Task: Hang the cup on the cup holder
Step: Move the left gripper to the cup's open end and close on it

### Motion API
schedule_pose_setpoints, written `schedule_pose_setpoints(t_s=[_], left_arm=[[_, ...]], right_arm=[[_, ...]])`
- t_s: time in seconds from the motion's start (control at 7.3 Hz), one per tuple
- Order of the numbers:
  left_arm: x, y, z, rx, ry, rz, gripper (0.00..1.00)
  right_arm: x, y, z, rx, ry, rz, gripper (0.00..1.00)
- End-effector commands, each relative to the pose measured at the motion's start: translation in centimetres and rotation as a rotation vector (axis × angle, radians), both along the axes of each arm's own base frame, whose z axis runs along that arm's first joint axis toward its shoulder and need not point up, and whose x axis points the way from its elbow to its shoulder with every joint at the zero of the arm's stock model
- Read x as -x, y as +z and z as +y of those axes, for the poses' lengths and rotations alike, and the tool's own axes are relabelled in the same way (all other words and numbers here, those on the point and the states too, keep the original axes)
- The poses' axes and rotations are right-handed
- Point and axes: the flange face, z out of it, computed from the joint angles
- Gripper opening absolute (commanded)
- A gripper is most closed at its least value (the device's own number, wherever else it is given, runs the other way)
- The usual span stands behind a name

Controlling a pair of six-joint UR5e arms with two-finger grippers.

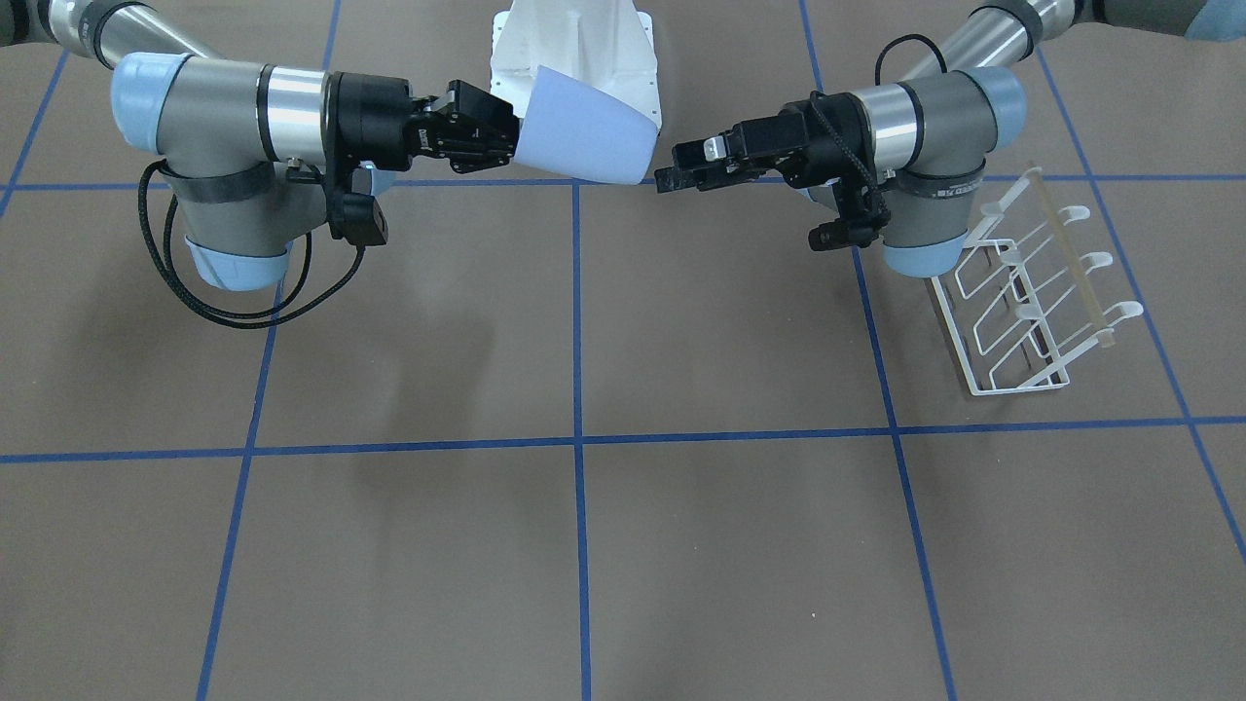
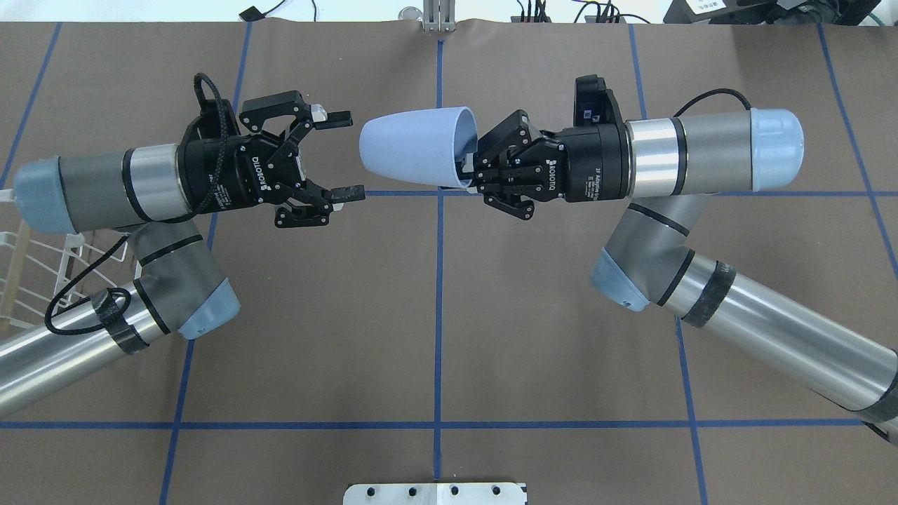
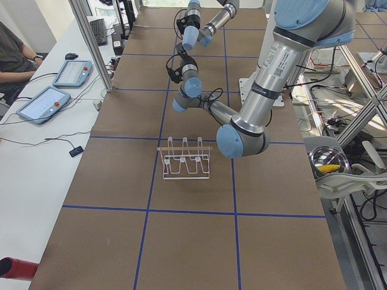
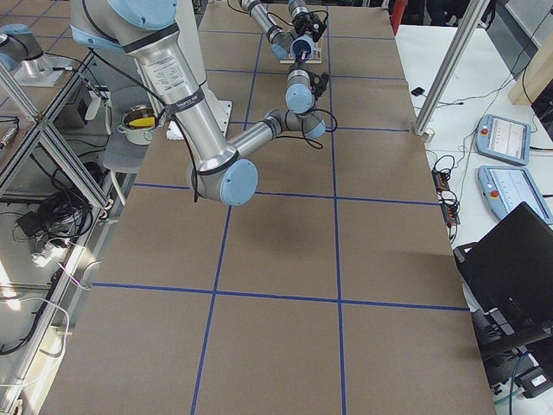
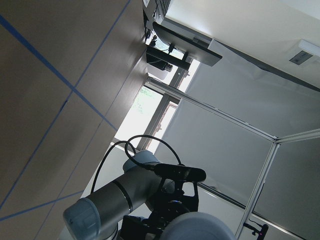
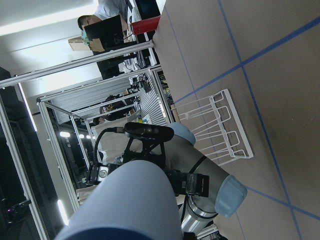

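**Fig. Two-arm cell, one moment; overhead + front views w/ side and wrist views.**

(a) Plain light blue-grey tapered plastic tumbler, no handle (the cup) (image 2: 410,151): held in the air above the table's middle, lying roughly horizontal. Wide rim faces the right arm; narrow closed base faces the left arm. It touches neither table nor rack.

(b) Right two-finger gripper (image 2: 466,170): clamped on the cup's rim at its lower edge, one finger going inside the mouth and the other outside the wall. In the front view it (image 1: 508,136) comes in from the view's left.

(c) Left two-finger gripper (image 2: 349,154): jaws spread wide, holding nothing. Fingertips sit approx. level w/ the cup's base, one either side of its axis. A narrow gap shows in the overhead view, so no contact seen.

(d) Small white wire rack w/ rectangular base frame, slanted loops w/ rounded white tips and a pale wooden rod (the cup holder) (image 1: 1032,292): stands on the table on the robot's left side, beside and partly under the left arm's elbow, well apart from the cup. No cup hangs on it. Overhead view shows only a part (image 2: 42,280) at the left edge. Right wrist view shows it (image 6: 220,127) beyond the cup's wall (image 6: 135,200).

(e) Brown paper-covered table w/ blue tape grid (image 1: 681,545).

(f) Large white metal pedestal base (image 1: 574,39): behind the cup in the front view, at the top edge.
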Motion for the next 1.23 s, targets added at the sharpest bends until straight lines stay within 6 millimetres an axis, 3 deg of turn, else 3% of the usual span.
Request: schedule_pose_setpoints(t_s=[0.0, 0.41, 0.82, 1.1], left_arm=[[0.1, -0.5, 0.2, 0.007, 0.009, 0.032, 0.98], [-2.1, -0.8, 2.3, 0.003, 0.062, 0.037, 0.98], [-1.9, -2.1, 3.2, -0.009, 0.085, 0.070, 0.98], [-2.7, -2.3, 4.2, -0.012, 0.107, 0.077, 0.98]], right_arm=[[0.2, 0.4, 0.7, -0.019, -0.016, -0.012, 0.00], [0.2, -0.1, 1.0, -0.044, -0.018, -0.035, 0.00], [1.6, 0.5, 2.6, -0.077, -0.037, -0.042, 0.00], [1.7, 0.5, 2.6, -0.088, -0.029, -0.042, 0.00]])
